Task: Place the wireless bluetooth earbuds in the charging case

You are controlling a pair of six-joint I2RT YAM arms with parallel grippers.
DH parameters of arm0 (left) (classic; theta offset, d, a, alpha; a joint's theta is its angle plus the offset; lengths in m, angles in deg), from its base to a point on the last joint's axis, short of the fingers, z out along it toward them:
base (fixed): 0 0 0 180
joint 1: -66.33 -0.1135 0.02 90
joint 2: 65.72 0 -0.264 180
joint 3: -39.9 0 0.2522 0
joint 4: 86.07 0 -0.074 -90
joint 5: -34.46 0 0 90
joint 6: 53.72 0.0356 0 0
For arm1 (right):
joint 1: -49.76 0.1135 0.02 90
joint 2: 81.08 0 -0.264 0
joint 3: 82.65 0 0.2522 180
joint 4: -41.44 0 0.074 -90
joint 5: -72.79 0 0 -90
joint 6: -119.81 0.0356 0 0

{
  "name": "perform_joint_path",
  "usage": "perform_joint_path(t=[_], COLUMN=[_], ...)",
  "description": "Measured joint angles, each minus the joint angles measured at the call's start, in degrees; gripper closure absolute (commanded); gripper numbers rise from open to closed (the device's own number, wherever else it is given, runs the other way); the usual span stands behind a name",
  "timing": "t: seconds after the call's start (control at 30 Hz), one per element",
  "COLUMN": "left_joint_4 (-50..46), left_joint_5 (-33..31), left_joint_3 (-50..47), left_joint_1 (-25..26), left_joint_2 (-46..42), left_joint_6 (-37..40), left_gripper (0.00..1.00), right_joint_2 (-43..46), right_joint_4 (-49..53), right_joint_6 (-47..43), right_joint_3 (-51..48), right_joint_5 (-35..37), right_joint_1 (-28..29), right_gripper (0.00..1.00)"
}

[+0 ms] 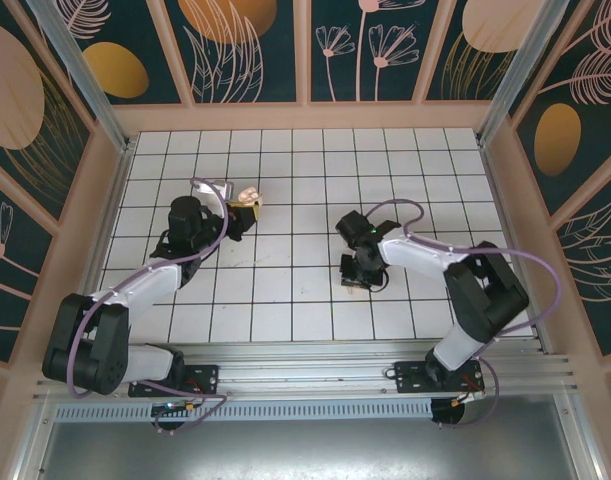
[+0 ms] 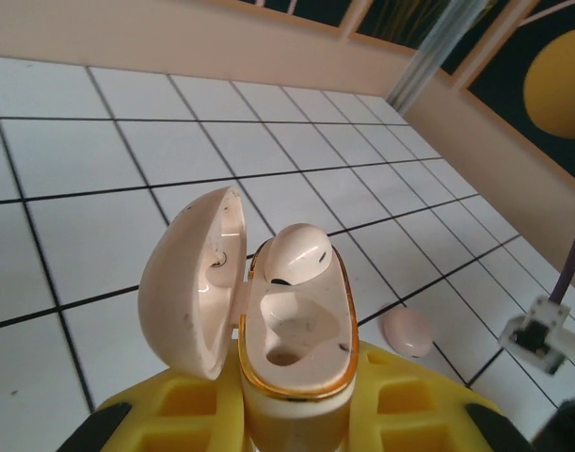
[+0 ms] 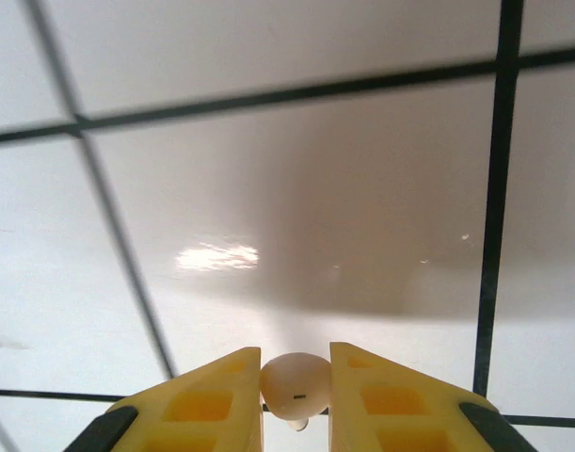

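My left claw (image 1: 243,210) sits over the left half of the white tiled floor (image 1: 285,150), raised above the tiles and clenched on the case (image 1: 249,197). From my left wrist, the case (image 2: 296,353) stands upright between my yellow fingers (image 2: 188,410), with its base pinched at the sides. The lid (image 2: 188,282) is swung open to the left, its pale hollow facing the body. A gold rim runs around the body's mouth. The first earbud (image 2: 298,252) sits in the far well, with its rounded top standing above that rim and a small dark mark on its near side. The well nearer my fingers is a bare hollow with a dark hole at the bottom. Just right of the case, a small pink rounded piece (image 2: 407,331) lies on a tile; I cannot tell what it is.

My right claw (image 1: 357,278) is well apart from the left, pointing down at the tiles right of the floor's middle. From my right wrist, the two yellow fingers (image 3: 221,400) press on either side of the second earbud (image 3: 292,388) — a pale cream bud touching both pads, with a tiny dark mark on its face and a small tip hanging below. The claw (image 3: 295,372) is grasping it close above a glossy white tile, between black grout lines.
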Motion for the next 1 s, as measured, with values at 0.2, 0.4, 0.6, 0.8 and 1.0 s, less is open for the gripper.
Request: perform_joint_path(t=[0.2,0.4,0.6,0.8,1.0], left_joint_4=[4.74,8.96,10.99,11.32,11.26], left_joint_5=[2.54,5.68,7.78,8.72,9.05], left_joint_3=[-0.85,-0.68,0.7,1.75,1.9], left_joint_1=[5.86,10.73,13.4,14.56,14.82], left_joint_2=[0.59,2.95,4.44,4.44,4.44], left_joint_6=[2.67,6.49,10.43,14.14,17.49], left_gripper=[0.87,0.87,0.86,0.87,0.86], right_joint_2=[11.8,20.13,24.74,25.57,24.74], right_joint_4=[-8.48,-17.68,-27.17,-33.22,-35.6], right_joint_6=[-1.09,-6.32,-10.88,-14.19,-17.53], right_joint_3=[-0.39,-0.37,-0.35,-0.2,1.6], right_joint_5=[1.9,2.32,-1.18,-3.32,-3.48], right_joint_1=[-1.79,-2.67,-2.58,0.46,4.9], right_gripper=[0.8,0.81,0.81,0.81,0.81])
